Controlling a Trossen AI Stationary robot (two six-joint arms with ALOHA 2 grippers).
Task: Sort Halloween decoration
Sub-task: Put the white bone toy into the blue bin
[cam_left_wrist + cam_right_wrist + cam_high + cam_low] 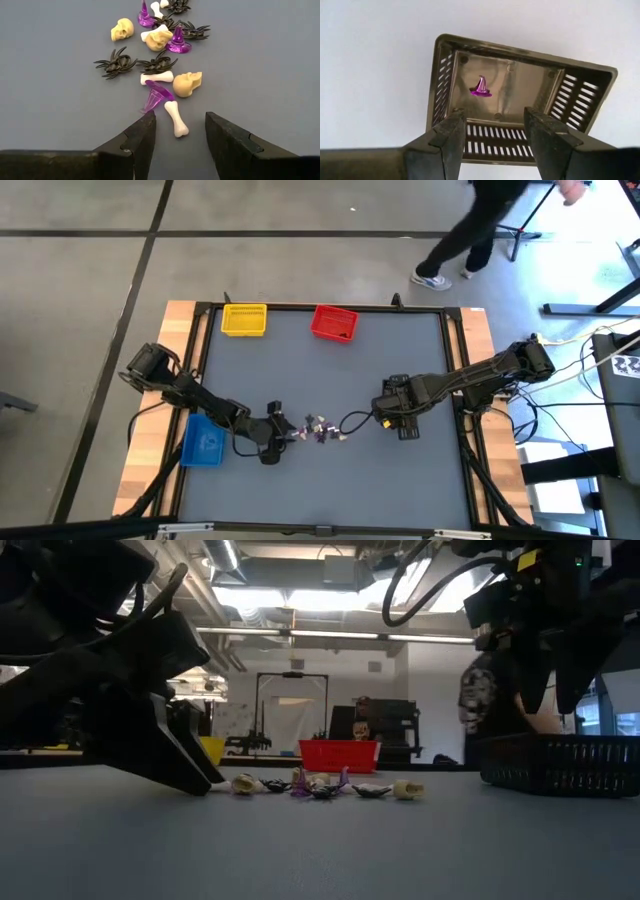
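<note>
we keep our left gripper (177, 137) low over the grey table (420, 470), at the near edge of the heap of halloween decoration (318, 430), because that is where the loose pieces lie within easy reach. its fingers stand partly open and hold nothing; a white bone (176, 119) lies just ahead of the gap between them, with a tipped purple hat (156, 96) just beside one fingertip, so we judge the bone to be the next pick. beyond it lie tan skulls (187, 83), dark spiders (115, 63), more bones and more hats, all close together near the middle of the table, which will make a clean single grasp fiddly.

our right gripper (492, 137) hangs above the black bin (520, 95), fingers spread and empty. one purple hat (481, 87) already sits on the bin's floor, so we take this bin to be the place for hats, and the open fingers over it fit a drop just made.

the blue bin (203, 440) stands beside the left arm, while the yellow bin (244, 319) and red bin (334, 323) wait at the far edge, well apart from the heap. most of the sorting is not yet done.
</note>
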